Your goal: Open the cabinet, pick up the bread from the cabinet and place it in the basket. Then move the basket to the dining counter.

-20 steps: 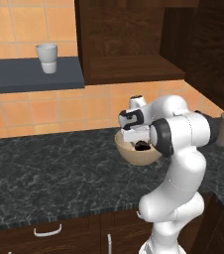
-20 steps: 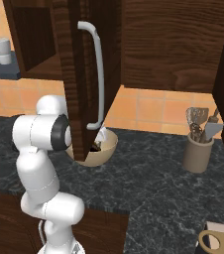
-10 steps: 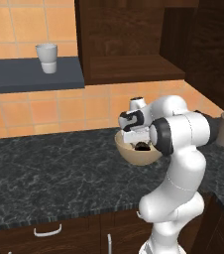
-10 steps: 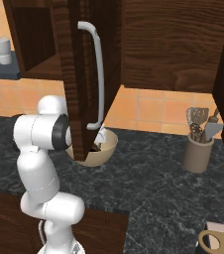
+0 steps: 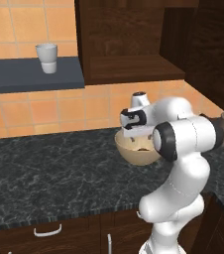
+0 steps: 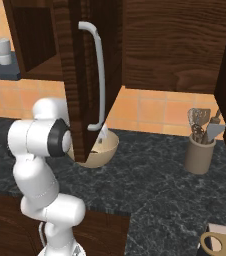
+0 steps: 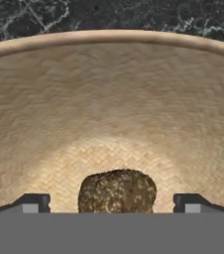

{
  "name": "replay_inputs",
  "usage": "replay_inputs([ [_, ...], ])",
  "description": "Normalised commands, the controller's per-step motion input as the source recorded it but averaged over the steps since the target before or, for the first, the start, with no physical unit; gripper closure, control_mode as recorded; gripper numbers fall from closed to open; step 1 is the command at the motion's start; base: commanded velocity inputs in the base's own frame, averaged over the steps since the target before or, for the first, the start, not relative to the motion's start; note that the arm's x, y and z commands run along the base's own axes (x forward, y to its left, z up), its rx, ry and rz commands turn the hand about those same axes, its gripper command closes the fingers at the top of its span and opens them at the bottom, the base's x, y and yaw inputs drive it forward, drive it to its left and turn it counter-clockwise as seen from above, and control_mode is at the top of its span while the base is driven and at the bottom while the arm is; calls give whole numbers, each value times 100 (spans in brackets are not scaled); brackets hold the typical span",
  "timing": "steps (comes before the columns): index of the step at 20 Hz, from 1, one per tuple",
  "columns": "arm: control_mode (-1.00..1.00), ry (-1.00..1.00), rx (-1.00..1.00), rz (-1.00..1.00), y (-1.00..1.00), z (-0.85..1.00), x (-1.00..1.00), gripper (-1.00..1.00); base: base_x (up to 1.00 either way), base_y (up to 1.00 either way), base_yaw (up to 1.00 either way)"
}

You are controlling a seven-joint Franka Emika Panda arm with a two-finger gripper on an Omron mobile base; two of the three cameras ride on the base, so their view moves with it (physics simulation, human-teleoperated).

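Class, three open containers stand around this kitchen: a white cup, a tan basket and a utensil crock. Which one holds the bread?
The round tan woven basket on the black counter: the speckled brown bread lies on its bottom. The white cup sits on the shelf; the crock holds utensils.

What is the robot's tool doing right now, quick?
Tool: open, its tips wide apart on either side of the bread, not squeezing it; the bread lies in the basket.
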Motion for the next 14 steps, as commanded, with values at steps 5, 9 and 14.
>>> replay_inputs([
  [5,-100,-32,0,3,15,25,-25,-100,0,0,0],
  [9,-100,-37,1,7,13,32,-58,-100,0,0,0],
  [14,-100,-17,2,7,6,58,-67,-100,0,0,0],
])
